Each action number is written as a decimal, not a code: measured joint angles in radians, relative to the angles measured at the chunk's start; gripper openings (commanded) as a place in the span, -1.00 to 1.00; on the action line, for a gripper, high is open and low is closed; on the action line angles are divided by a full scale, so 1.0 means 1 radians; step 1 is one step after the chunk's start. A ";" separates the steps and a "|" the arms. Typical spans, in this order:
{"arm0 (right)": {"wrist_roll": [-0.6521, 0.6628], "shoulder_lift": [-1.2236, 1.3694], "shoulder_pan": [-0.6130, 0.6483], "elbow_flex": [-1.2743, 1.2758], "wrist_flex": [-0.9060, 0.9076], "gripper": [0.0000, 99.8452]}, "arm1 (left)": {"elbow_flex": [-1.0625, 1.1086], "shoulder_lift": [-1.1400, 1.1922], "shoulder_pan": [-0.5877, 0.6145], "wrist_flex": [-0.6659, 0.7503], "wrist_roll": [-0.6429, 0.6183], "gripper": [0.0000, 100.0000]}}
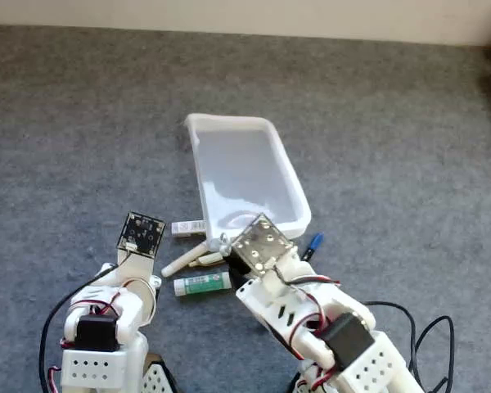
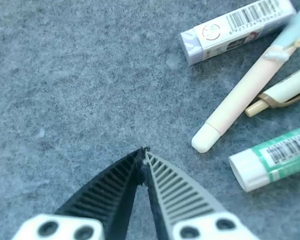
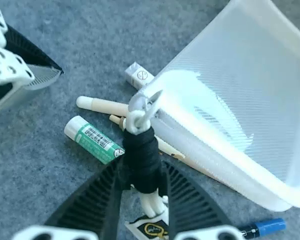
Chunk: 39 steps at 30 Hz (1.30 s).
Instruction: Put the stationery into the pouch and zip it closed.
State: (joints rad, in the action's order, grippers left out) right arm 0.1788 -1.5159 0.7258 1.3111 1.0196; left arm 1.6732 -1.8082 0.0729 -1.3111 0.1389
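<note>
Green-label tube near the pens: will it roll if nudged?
Probably rolls: the green-label tube looks round and lies on its side, though the fuzzy grey mat may damp it. Its glossy label could slip in a grip.

Translucent white pouch (image 1: 245,168) lies mid-table on the grey table (image 1: 82,123), w/ the right arm (image 1: 266,250) over its near corner. Just beside that corner: white eraser (image 1: 188,228), cream pen (image 1: 182,261), green-white glue stick (image 1: 202,283); blue marker (image 1: 313,243) on the arm's other side. Left arm (image 1: 139,237) sits at the table's near edge, close to the eraser.
</note>
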 measured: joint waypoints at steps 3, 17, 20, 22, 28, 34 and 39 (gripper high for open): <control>-0.006 -0.084 0.000 0.031 0.000 -0.99 | 0.000 0.000 0.000 0.000 0.000 -0.99; -0.006 -0.296 -0.029 0.089 0.000 -0.99 | 0.000 0.000 0.000 0.000 0.000 -0.99; -0.006 -0.301 -0.054 0.089 0.000 -0.99 | 0.000 0.000 0.000 0.000 0.000 -0.99; -0.006 -0.304 -0.058 0.089 0.000 -0.99 | -0.009 0.000 0.000 0.000 0.000 -0.99; -0.006 -0.304 -0.058 0.089 0.000 -0.99 | -0.133 0.000 0.000 0.000 0.000 -0.99; -0.006 -0.304 -0.058 0.089 0.000 -0.99 | -0.298 -0.006 -0.011 0.003 0.000 -0.99; -0.006 -0.304 -0.058 0.089 0.000 -0.99 | -0.341 -0.009 -0.080 0.084 0.000 -0.98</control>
State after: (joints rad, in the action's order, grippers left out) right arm 0.1726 -1.8197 0.6674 1.4001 1.0196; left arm 1.3326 -1.8174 -0.0069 -1.2267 0.1389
